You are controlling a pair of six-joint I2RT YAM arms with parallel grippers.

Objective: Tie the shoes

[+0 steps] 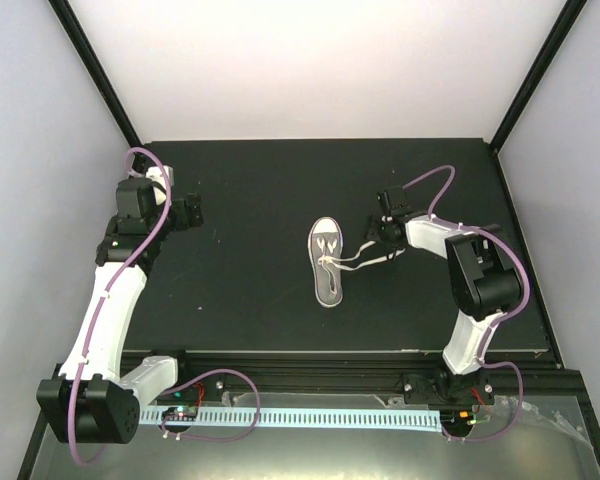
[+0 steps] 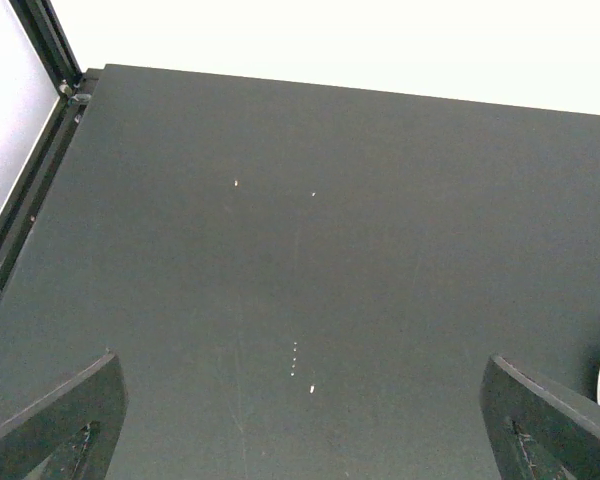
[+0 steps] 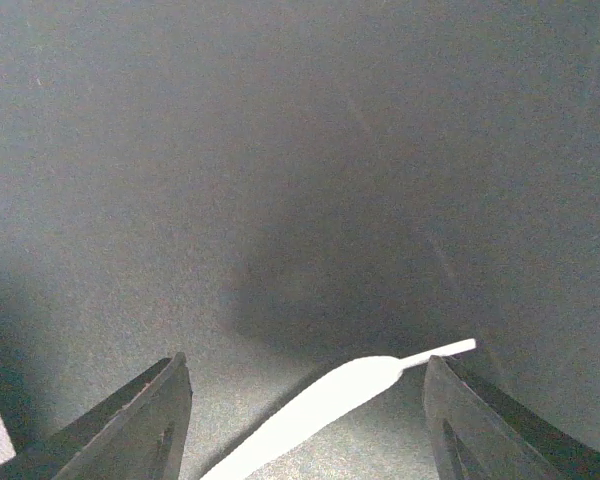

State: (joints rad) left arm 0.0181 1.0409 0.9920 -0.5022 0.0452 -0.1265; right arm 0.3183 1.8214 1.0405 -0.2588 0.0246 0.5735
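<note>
From above, the left arm climbs from its base at the near left corner and bends inward, its left gripper [image 1: 189, 211] hanging over the far left part of the matte black table [image 1: 250, 170], well apart from everything else. The right arm rises from the near right, folds at the elbow and reaches leftward, so the right gripper [image 1: 378, 236] sits low, just beside the small grey canvas sneaker with white rubber sole [image 1: 327, 262]. The sneaker lies near the table's middle, and its long white laces [image 1: 365, 262] trail rightward toward that gripper.

The left wrist view shows only bare tabletop between two dark fingers [image 2: 65, 415] spread wide. A sliver of something white shows at the right edge; what it is cannot be told.

In the right wrist view the dark fingers [image 3: 145, 420] stand apart close above the table. One lace end lies flat between them, its stiff tip near the right-hand finger, unclamped.
</note>
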